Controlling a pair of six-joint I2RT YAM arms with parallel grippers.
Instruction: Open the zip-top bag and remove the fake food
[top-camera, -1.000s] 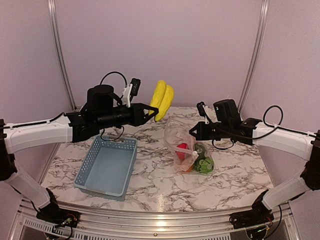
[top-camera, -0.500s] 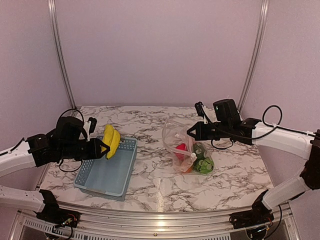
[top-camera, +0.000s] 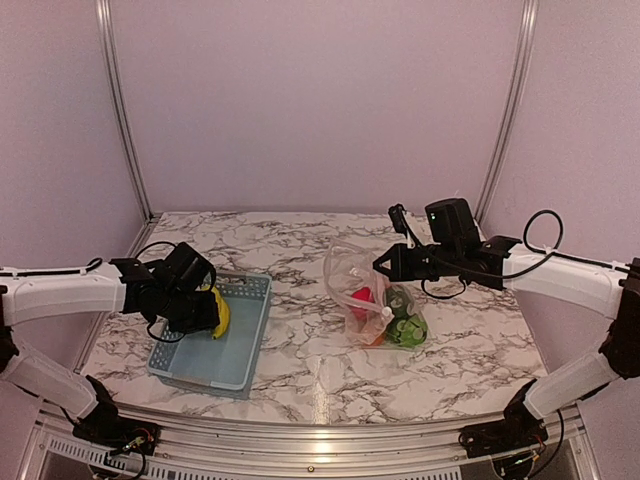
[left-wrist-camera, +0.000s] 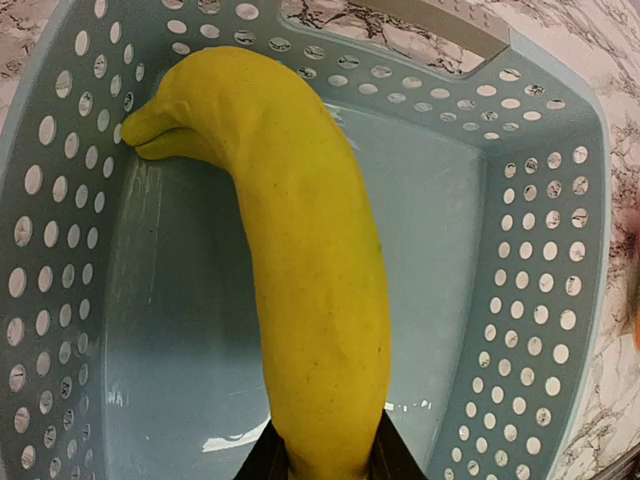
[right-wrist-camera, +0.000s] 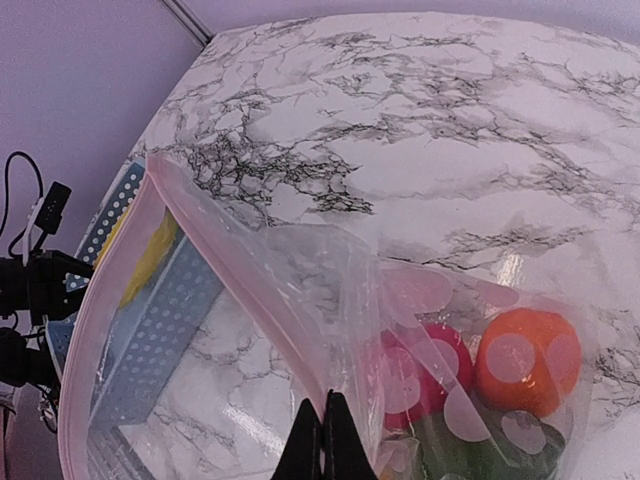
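**Inspector:** Left wrist view first. State of the left gripper (left-wrist-camera: 328, 455)?

**Assistant:** Its fingers are pinched on the lower end of the yellow banana (left-wrist-camera: 310, 270). The fruit hangs inside the light blue basket (left-wrist-camera: 540, 250), tip close to the basket's far left wall. Whether it touches the basket floor, I cannot tell.

**Inspector:** And the right gripper (right-wrist-camera: 325, 440)?

**Assistant:** Jaws fully closed on the rim of the zip-top bag (right-wrist-camera: 300, 260), holding its mouth lifted and open. This is to the right of the basket and apart from it.

**Inspector:** Contents?

**Assistant:** A red fruit (right-wrist-camera: 425, 365), an orange (right-wrist-camera: 525, 360) and green pieces (top-camera: 408, 330) — all in the bag's bottom. That end rests on the marble table (top-camera: 470, 350), right of the basket.
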